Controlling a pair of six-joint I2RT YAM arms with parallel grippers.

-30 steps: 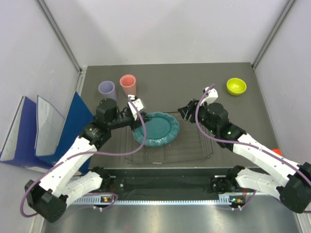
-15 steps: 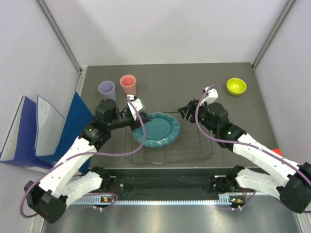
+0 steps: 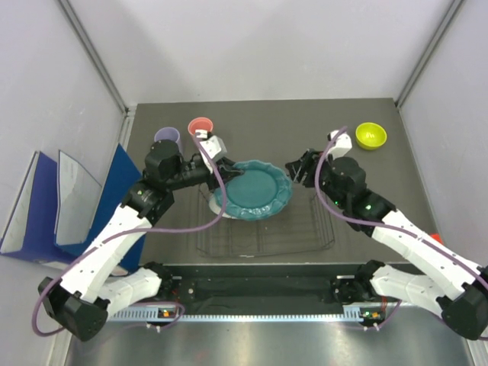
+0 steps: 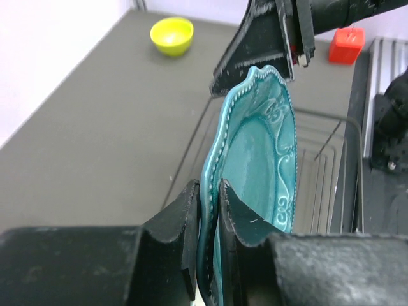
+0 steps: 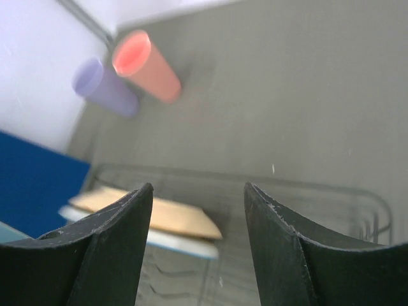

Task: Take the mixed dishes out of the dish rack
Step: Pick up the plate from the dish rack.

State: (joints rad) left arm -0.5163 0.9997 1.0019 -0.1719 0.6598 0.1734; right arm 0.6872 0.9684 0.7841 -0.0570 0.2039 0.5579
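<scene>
Teal plate [image 3: 253, 191] higher above dish rack [image 3: 305, 229], left fingers [image 4: 237, 213] tight on rim; right fingers [image 5: 121, 242] apart, empty.

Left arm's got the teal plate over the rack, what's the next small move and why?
Probably carry it off the dish rack toward the table. The left gripper is shut on the teal plate at its rim, the plate is above the wires, and the right gripper stands open beside it, holding nothing.
</scene>
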